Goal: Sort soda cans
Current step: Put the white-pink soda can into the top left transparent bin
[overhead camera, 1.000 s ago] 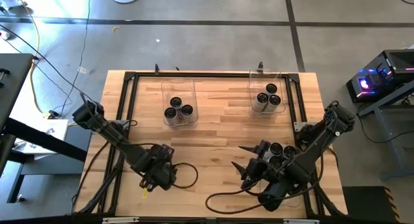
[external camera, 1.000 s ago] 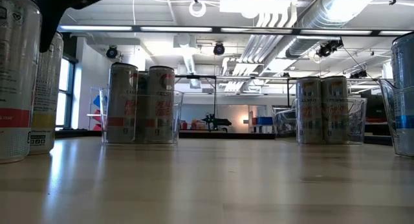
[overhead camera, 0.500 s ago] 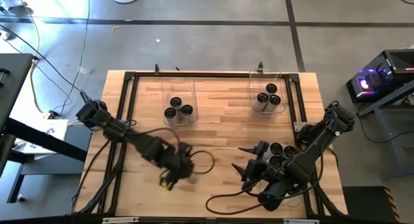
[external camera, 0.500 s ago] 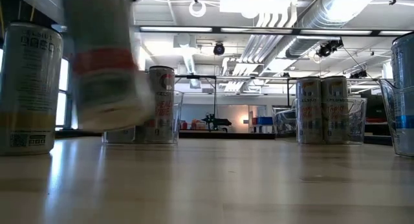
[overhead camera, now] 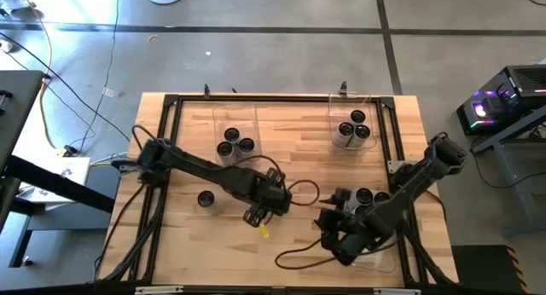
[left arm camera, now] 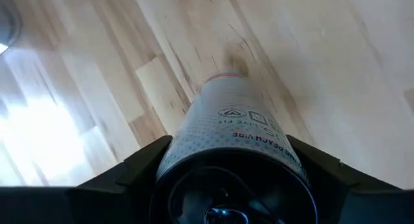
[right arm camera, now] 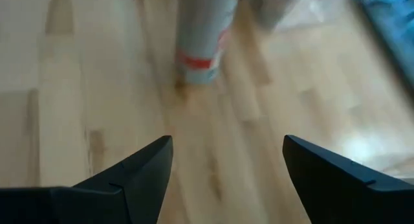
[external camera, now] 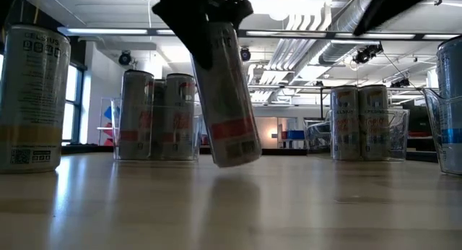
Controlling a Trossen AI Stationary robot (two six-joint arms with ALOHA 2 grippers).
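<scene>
My left end effector (overhead camera: 266,211) is clamped on a tilted soda can (external camera: 229,98) just above mid-table (overhead camera: 299,150), gripped near its top; it looks light, stiff and slippery, while my right end effector (right arm camera: 226,162) moves spread.

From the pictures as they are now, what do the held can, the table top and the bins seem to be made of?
The held can, in the left gripper: probably thin metal, silvery sides with printed labels, dull sheen. Table top: pale wood planks, visible grain, smooth and slightly glossy. The bins: clear plastic, probably; the cans inside show through.
</scene>
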